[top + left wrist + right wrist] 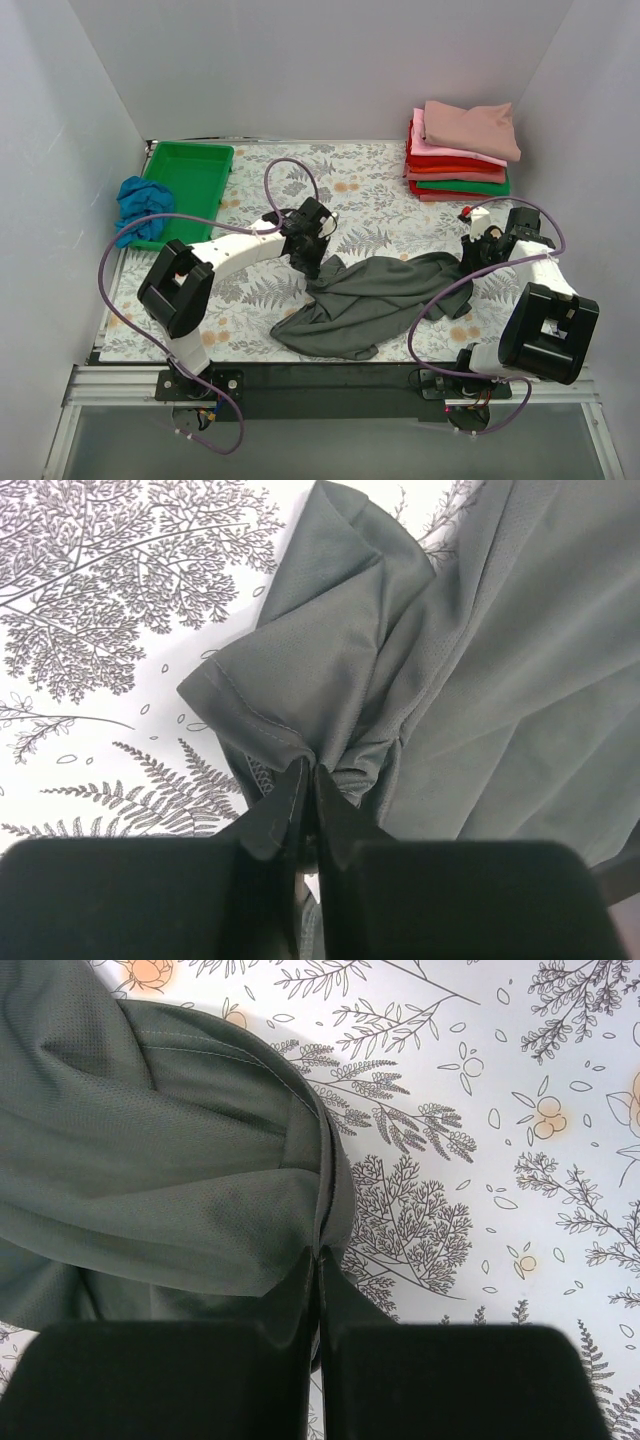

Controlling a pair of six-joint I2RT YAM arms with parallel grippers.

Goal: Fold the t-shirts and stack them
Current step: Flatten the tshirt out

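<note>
The top camera is looking down from behind over the white fern-printed desk (370,175). Both wrist cameras are looking closely down at the crumpled charcoal-grey cloth t-shirt (370,295), shared by all views.

The left gripper (308,780) pinches a gathered fold of the grey shirt (430,680), its two black fingers (270,820) pressed together on the cloth beside a stitched hem. The shirt spreads up and to the right, rumpled, over a white table cover (100,630) printed with grey ferns and trees
</note>
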